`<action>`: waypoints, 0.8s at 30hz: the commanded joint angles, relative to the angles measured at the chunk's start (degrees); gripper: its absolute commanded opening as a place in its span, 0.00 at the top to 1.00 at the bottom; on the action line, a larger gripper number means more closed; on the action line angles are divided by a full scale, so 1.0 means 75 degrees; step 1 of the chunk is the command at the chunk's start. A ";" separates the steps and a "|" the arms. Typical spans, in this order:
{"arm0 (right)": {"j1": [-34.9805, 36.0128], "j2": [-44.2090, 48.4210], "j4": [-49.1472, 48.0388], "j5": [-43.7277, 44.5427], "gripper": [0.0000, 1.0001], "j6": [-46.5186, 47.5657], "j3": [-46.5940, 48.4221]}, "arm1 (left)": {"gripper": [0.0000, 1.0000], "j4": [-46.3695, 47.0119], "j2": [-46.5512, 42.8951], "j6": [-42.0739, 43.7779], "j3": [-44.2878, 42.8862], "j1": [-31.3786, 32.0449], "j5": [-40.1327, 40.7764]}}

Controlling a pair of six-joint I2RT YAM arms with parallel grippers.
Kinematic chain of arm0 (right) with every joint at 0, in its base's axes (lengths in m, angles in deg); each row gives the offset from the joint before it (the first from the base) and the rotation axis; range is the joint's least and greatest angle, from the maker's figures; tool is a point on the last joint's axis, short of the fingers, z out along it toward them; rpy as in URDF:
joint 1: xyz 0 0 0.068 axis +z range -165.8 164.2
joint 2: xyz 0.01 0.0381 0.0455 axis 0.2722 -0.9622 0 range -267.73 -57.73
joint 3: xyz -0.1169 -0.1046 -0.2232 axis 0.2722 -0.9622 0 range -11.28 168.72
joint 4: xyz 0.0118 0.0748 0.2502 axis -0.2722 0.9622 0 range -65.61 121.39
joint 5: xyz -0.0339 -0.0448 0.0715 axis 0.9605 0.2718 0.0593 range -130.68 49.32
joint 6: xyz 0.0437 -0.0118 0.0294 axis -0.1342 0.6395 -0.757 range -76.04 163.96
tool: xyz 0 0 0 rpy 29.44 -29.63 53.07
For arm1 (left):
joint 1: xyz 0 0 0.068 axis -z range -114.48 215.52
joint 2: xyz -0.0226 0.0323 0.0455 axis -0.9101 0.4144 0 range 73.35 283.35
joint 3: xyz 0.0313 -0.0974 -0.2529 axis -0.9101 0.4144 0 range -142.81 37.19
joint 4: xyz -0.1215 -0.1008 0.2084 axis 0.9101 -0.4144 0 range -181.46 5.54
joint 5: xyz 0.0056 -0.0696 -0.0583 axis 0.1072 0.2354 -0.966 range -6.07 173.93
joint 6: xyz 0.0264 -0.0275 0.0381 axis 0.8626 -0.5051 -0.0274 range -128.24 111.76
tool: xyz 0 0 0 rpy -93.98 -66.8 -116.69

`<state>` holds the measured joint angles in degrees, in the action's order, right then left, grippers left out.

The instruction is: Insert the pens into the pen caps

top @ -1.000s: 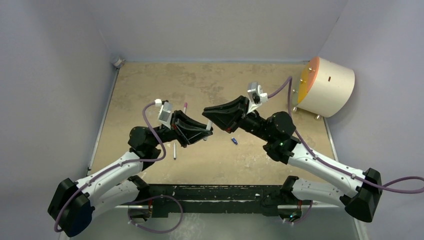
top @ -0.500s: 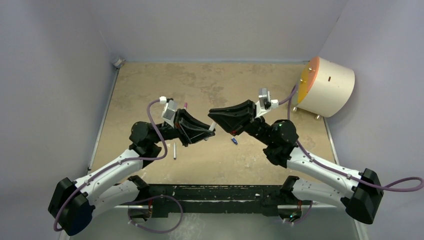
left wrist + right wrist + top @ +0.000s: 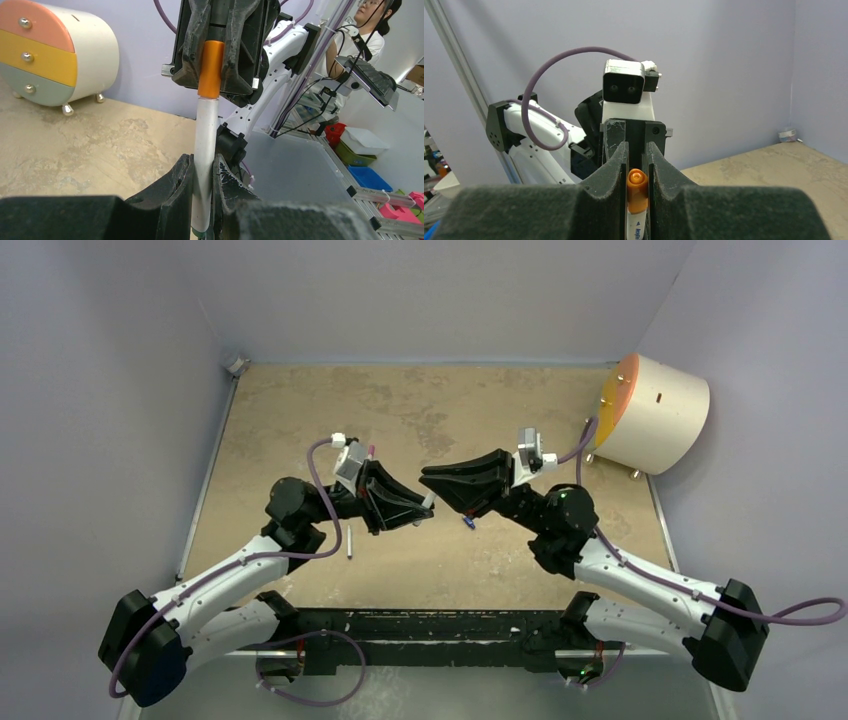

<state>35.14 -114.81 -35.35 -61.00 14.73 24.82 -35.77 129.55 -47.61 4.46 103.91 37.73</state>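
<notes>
My left gripper (image 3: pixel 202 162) is shut on a white pen (image 3: pixel 206 135), held at a steep tilt above the table. The pen's far end sits in the orange pen cap (image 3: pixel 211 67). My right gripper (image 3: pixel 637 150) is shut on that orange cap (image 3: pixel 637 192), with the pen's printed white barrel (image 3: pixel 637 227) showing below it. From above, the left gripper (image 3: pixel 425 508) and right gripper (image 3: pixel 428 480) meet tip to tip over the table's middle. A second pen (image 3: pixel 350 543) lies below the left arm. The blue cap (image 3: pixel 467 521) lies under the right gripper. A pink-tipped pen (image 3: pixel 371 450) peeks out by the left wrist.
A round cream drawer unit (image 3: pixel 655 410) with an orange front stands at the table's right edge, also seen as the drawer unit (image 3: pixel 50 55) in the left wrist view. Purple cables loop off both wrists. Grey walls close in the tan table (image 3: pixel 300 410).
Both wrists have shifted slightly right, keeping the two gripper tips together. The right gripper has come down over the blue cap.
</notes>
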 commanded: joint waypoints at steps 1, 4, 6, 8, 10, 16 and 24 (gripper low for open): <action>0.0251 -0.0426 0.1700 -0.2080 1.00 0.0255 -0.0499 | 1.00 0.1383 -0.0150 0.0130 -0.1068 -0.0105 0.1668; 0.0251 -0.0393 0.2016 -0.2172 1.00 0.0414 -0.0548 | 1.00 0.1191 -0.0195 0.0245 -0.1148 -0.0123 0.1729; 0.0251 -0.0297 0.2346 -0.2172 1.00 0.0567 -0.0559 | 1.00 0.1066 -0.0229 0.0301 -0.1187 -0.0137 0.1729; 0.0251 -0.0169 0.2692 -0.2119 1.00 0.0685 -0.0553 | 1.00 0.1000 -0.0287 0.0336 -0.1188 -0.0179 0.1773; 0.0251 -0.0098 0.3042 -0.2077 1.00 0.0801 -0.0523 | 1.00 0.0975 -0.0326 0.0373 -0.1170 -0.0213 0.1869; 0.0262 -0.0281 0.2881 -0.2125 1.00 0.0504 -0.0757 | 1.00 0.1008 -0.0276 0.0439 -0.1223 -0.0267 0.2065; 0.0333 -0.0393 0.2438 -0.1903 1.00 0.0051 -0.1120 | 1.00 0.1085 -0.0150 0.0571 -0.1472 -0.0291 0.2362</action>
<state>34.70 -113.98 -33.23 -62.55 19.08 22.11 -43.99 129.68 -43.72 3.63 103.84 37.23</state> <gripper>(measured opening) 0.165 0.144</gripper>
